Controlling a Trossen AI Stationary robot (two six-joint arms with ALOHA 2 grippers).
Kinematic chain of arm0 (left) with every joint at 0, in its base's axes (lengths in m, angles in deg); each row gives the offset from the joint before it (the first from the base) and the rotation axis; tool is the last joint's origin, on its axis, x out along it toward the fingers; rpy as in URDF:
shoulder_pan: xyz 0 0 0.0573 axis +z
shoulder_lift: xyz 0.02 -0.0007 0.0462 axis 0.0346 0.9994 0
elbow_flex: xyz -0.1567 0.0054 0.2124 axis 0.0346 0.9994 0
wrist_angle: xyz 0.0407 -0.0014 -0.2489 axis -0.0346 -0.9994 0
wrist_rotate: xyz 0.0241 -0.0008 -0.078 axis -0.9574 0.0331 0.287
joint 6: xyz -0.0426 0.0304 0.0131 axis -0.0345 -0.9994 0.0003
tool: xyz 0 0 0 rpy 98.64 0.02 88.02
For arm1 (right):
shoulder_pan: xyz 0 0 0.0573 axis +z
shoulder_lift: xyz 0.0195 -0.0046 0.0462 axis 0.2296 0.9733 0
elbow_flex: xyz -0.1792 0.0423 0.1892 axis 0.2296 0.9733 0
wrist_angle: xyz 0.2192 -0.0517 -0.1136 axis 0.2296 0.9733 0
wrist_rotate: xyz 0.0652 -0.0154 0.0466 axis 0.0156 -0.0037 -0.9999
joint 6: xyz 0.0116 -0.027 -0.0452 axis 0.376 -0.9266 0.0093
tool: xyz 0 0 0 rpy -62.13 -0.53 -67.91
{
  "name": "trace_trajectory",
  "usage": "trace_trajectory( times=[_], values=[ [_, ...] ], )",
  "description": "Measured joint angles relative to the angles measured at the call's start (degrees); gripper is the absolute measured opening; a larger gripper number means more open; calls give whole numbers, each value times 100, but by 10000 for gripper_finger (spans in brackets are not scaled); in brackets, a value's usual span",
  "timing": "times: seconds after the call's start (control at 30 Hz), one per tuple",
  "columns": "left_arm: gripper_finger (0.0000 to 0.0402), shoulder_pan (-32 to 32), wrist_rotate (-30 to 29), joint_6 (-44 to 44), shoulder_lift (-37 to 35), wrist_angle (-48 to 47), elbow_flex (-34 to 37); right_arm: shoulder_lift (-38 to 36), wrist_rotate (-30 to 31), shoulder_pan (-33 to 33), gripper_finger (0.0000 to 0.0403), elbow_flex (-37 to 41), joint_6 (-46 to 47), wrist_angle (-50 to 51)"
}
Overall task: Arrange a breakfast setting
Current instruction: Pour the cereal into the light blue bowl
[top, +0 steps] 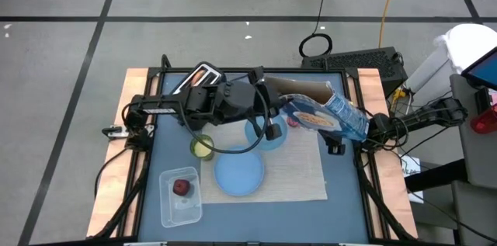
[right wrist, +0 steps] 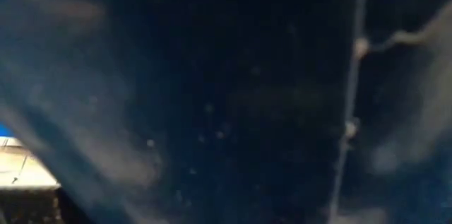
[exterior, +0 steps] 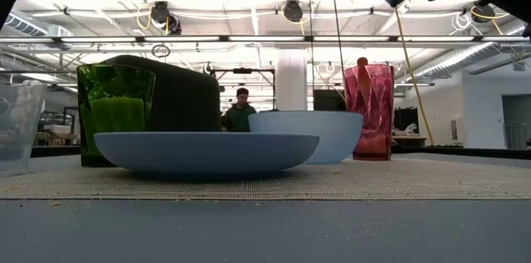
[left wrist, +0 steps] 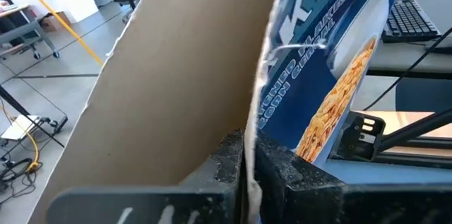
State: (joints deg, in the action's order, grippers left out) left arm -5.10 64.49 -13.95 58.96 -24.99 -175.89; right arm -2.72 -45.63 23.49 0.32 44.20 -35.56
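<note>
Cereal box (top: 318,110) held tilted above the blue bowl (top: 264,132): left gripper (left wrist: 247,164) is pinched shut on its open flap, while the right gripper (top: 365,128) clasps its base. Should the thin flap tear or slip, the box could drop onto the bowl.

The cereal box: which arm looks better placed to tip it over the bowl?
Probably the left. Its claw is pinched shut on the cereal box flap, right above the blue bowl; the right claw holds the far end.

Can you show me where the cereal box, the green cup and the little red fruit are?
cereal box (top: 330,114): high view, on its blue printed front.
green cup (exterior: 115,109): low view, middle of its glass wall.
red fruit (top: 181,187): high view, on its top, inside the clear container.
</note>
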Motion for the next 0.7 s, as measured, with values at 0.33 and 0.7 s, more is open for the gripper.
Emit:
trace_trajectory(
  times=[0.33, 0.7],
  values=[
    [113, -22, 7, -22, -42, -40, 0, 4, 12, 0, 288, 0, 429, 196],
    [133, -70, 4, 114, -339, -857, -5, -146, 304, 2, 287, 1, 475, 666]
  ],
)
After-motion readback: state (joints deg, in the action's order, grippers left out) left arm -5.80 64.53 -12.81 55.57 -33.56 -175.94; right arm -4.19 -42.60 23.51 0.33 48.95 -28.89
